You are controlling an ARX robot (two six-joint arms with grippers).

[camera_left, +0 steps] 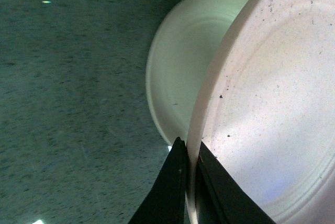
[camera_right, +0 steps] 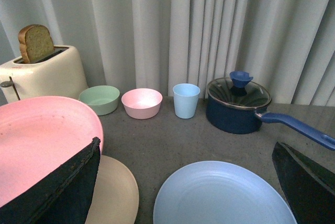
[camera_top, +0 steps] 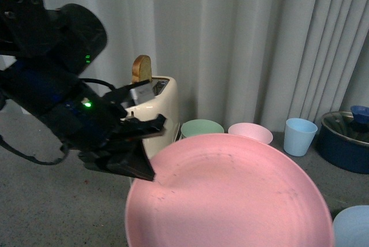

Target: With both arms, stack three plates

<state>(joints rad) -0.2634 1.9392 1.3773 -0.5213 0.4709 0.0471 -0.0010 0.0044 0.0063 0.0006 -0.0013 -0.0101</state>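
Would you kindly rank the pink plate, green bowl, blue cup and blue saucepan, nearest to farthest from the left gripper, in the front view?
1. Speckled pink round plate: in left gripper.
2. Small green bowl: behind plate.
3. Light blue cup: further right.
4. Dark blue saucepan: far right.

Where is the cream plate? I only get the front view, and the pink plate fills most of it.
Observer: The cream plate lies on the table, partly covered by the pink plate held above it.
Operator: Is the left tool properly on the pink plate?
Observer: Yes. The left tool is shut on its rim, with one finger on each face.
Operator: And the right tool?
Observer: The right tool is open and holds nothing. The light blue plate lies on the table ahead of it, beside the cream plate but not touching it.
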